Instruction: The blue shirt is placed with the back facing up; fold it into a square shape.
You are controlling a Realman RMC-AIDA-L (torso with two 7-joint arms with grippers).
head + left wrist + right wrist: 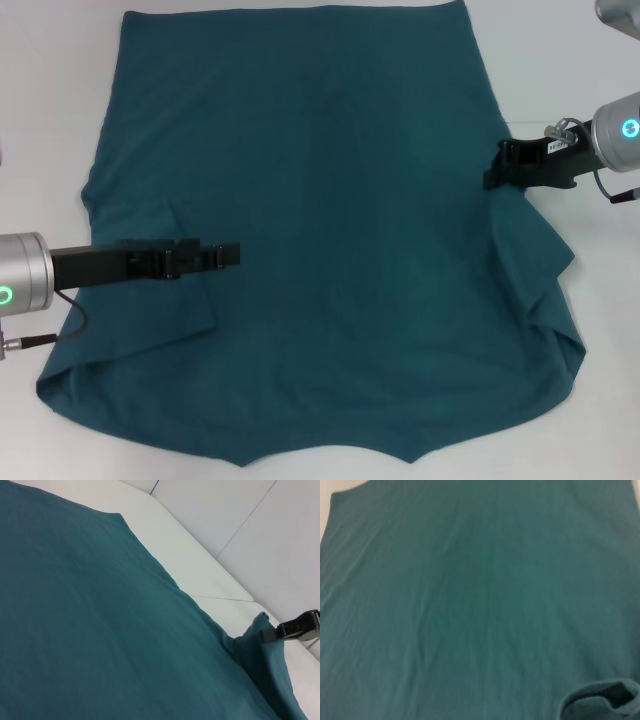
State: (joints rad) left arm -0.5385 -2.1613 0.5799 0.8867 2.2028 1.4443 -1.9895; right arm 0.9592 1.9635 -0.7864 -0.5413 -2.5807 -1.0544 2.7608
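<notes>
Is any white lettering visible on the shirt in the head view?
No, the blue shirt shows only plain teal fabric on the white table.

Left gripper (228, 255) reaches inward, fingers seemingly closed; right gripper (497, 168) points inward, angled down.

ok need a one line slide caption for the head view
Blue shirt spread on a white table, left sleeve folded inward; left gripper over the fold, right gripper at the right edge.

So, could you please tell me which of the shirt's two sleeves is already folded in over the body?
The robot's left-side sleeve: it lies flat on the shirt, under the left gripper. The right sleeve is held in the right gripper.
</notes>
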